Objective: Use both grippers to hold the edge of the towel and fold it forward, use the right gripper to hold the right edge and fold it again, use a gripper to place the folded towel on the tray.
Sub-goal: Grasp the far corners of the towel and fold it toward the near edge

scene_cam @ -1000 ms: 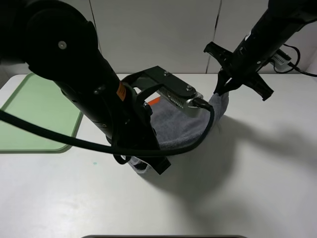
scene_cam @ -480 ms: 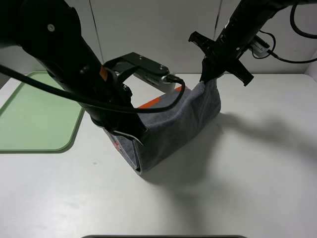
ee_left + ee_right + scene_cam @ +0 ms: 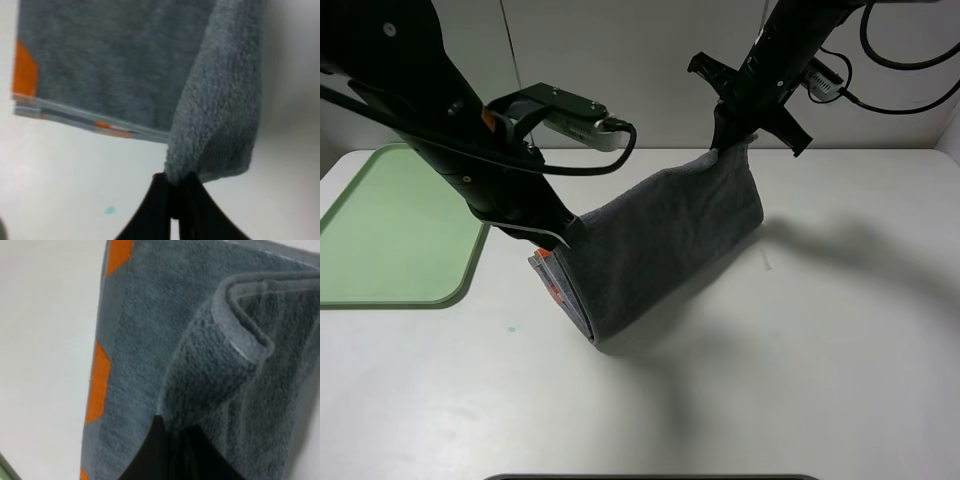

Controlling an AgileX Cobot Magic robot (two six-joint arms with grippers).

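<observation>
**tinkerbot:** So what changed in that last second?

**armwatcher:** Both arms had hauled the edge of the towel (image 3: pixel 582 214) further back. The left gripper (image 3: pixel 558 232) was pinched on the hem at 9 o'clock of the towel (image 3: pixel 665 235), and the right gripper (image 3: pixel 730 135) was clamped on the corner at 1 o'clock. The cloth had already been held up between the grippers. Now it hung as a sheet, with the orange end on the table (image 3: pixel 820 350).

**tinkerbot:** And the tray?

**armwatcher:** The tray (image 3: pixel 390 220) sat off at 9 o'clock, well apart. I'd guess the first fold was halfway done, lifted but not laid forward.
</observation>
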